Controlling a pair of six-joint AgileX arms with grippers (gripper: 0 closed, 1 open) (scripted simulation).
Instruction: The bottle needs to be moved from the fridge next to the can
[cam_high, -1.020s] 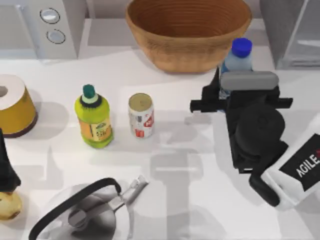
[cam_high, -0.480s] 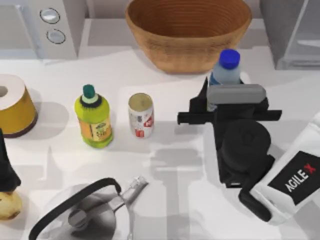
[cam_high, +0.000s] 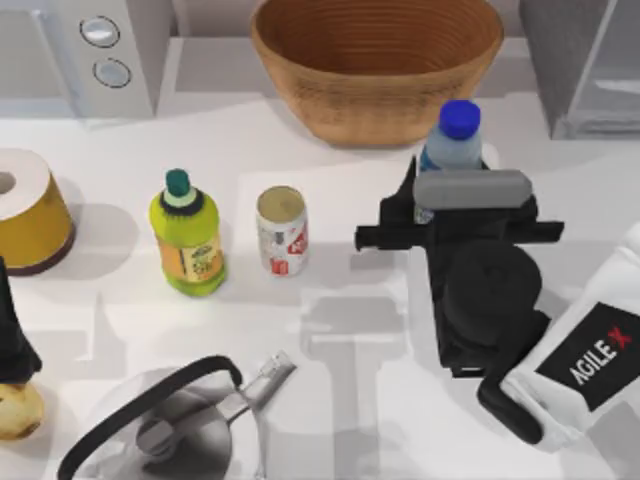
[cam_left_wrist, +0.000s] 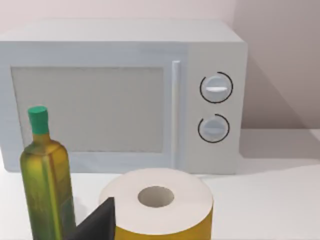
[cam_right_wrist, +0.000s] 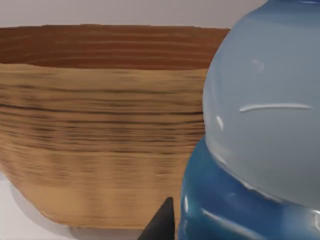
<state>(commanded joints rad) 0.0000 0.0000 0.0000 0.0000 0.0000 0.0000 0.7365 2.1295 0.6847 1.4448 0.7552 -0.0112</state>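
Note:
The clear bottle (cam_high: 455, 135) with a blue cap stands upright in front of the basket, out of the fridge (cam_high: 585, 65), which sits at the back right. My right gripper (cam_high: 448, 200) is shut on the bottle's body; the wrist view has the bottle (cam_right_wrist: 260, 150) very close, beside one dark fingertip (cam_right_wrist: 161, 225). The can (cam_high: 282, 230), with its gold top and white-and-red label, stands a good gap to the bottle's left. My left arm (cam_high: 8, 335) is parked at the table's left edge.
A wicker basket (cam_high: 375, 60) sits at the back centre, just behind the bottle. A yellow-green bottle (cam_high: 188, 235) stands left of the can. Also here: a microwave (cam_high: 100, 50), a yellow roll (cam_high: 30, 210), a kettle (cam_high: 170, 420) and an oil bottle (cam_left_wrist: 45, 175).
My right gripper carried the bottle a short way left toward the can, then almost stopped. The left arm has not moved.

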